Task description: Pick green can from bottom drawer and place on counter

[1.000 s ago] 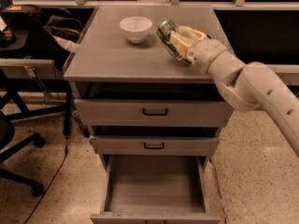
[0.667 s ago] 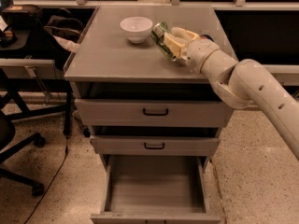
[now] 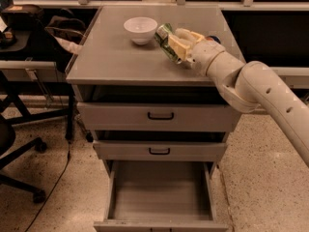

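Observation:
The green can [image 3: 164, 36] is tilted just above the counter [image 3: 111, 57], to the right of a white bowl. My gripper [image 3: 177, 46] is opening around it, its pale fingers [image 3: 179, 43] around the can's lower part; the white arm comes in from the right. Whether the can touches the counter I cannot tell. Below, the bottom drawer [image 3: 161, 197] is pulled out, with a bare grey floor and nothing in it.
A white bowl [image 3: 140, 29] stands on the counter close to the can's left. Two shallower drawers [image 3: 159, 116] with black handles sit above the open one. An office chair and desk legs [image 3: 19, 129] stand at the left, with a cable on the speckled floor.
The gripper has carried the green can leftward over the counter, nearer the white bowl. The can stays tilted in the fingers.

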`<state>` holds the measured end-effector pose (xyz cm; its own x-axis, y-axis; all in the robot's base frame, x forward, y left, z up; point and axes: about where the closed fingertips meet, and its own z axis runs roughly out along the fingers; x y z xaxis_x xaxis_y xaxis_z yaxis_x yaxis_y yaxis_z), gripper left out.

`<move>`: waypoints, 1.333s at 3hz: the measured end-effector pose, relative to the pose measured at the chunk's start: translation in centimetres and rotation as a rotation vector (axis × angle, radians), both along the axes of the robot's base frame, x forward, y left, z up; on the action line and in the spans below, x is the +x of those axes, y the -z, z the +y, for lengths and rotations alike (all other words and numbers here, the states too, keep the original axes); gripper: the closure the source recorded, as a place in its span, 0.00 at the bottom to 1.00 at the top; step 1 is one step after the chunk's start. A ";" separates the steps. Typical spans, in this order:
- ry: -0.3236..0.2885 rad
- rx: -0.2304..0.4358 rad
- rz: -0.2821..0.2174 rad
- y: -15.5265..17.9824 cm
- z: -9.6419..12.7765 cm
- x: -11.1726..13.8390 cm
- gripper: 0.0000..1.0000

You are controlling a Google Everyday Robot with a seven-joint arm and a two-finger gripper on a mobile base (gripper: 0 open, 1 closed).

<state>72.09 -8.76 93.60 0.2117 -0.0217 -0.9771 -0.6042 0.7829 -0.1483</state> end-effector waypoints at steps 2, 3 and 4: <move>0.000 0.000 0.000 0.0 0.0 0.0 0.11; 0.000 0.000 0.000 0.0 0.0 0.0 0.00; 0.000 0.000 0.000 0.0 0.0 0.0 0.00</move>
